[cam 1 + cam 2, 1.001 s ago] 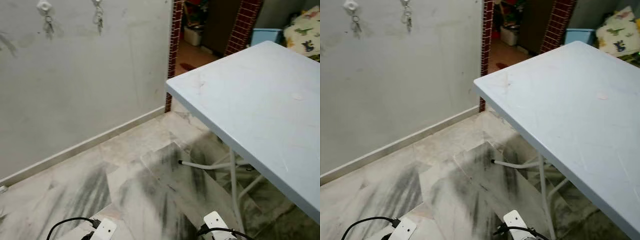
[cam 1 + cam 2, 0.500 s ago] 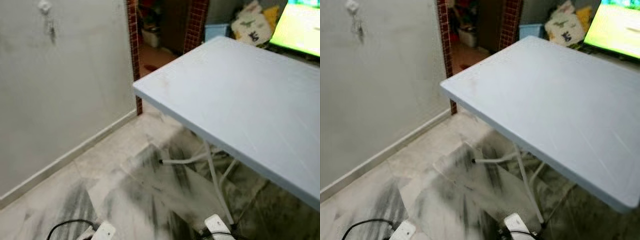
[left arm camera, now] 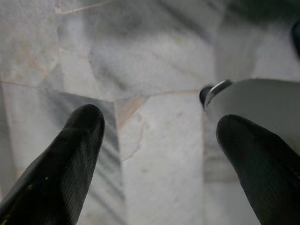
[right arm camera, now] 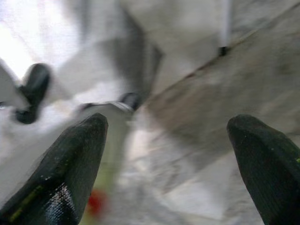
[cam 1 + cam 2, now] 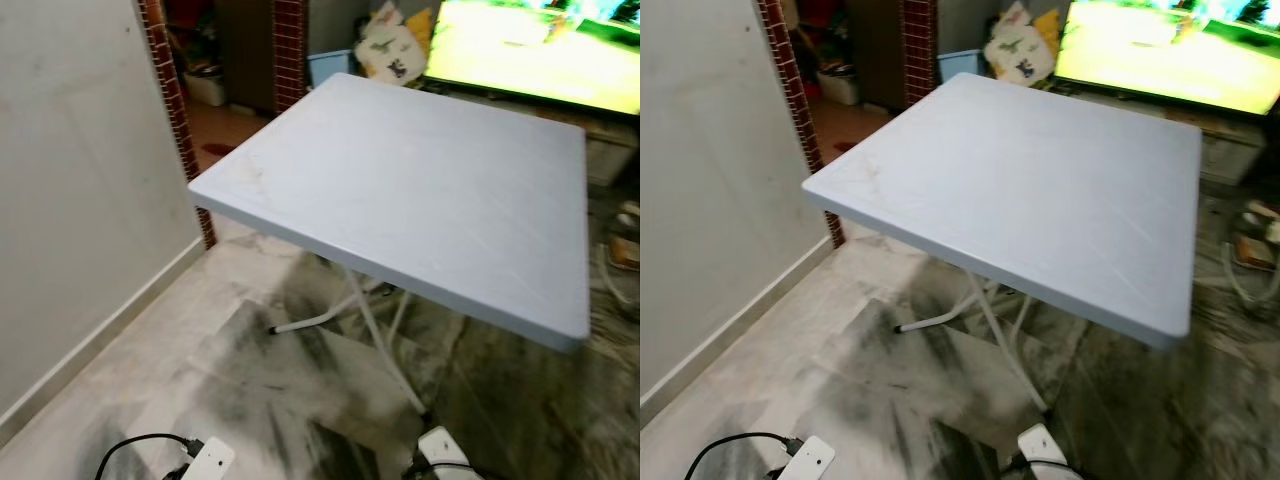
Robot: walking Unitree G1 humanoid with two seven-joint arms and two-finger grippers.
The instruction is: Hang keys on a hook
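Pale blue plastic worktop (image 5: pixel 420 190) on white folding legs (image 5: pixel 375 320) now sits near the centre of the head view; a second ago it lay at the right edge, and the wall hooks with keys then seen at upper left have passed from view as the camera turned right. Grey wall (image 5: pixel 70 170) at left; brick-edged doorway (image 5: pixel 225 60) behind; lit screen (image 5: pixel 530 50) and a patterned cushion (image 5: pixel 390 50) beyond the worktop. Grey-streaked marble floor (image 5: pixel 250 380) below. Left pincer (image 3: pixel 159 140) hangs low over the floor, fingers (image 3: pixel 70 159) spread wide, holding nothing. Right pincer (image 4: pixel 168 154) likewise wide apart and empty above the floor.
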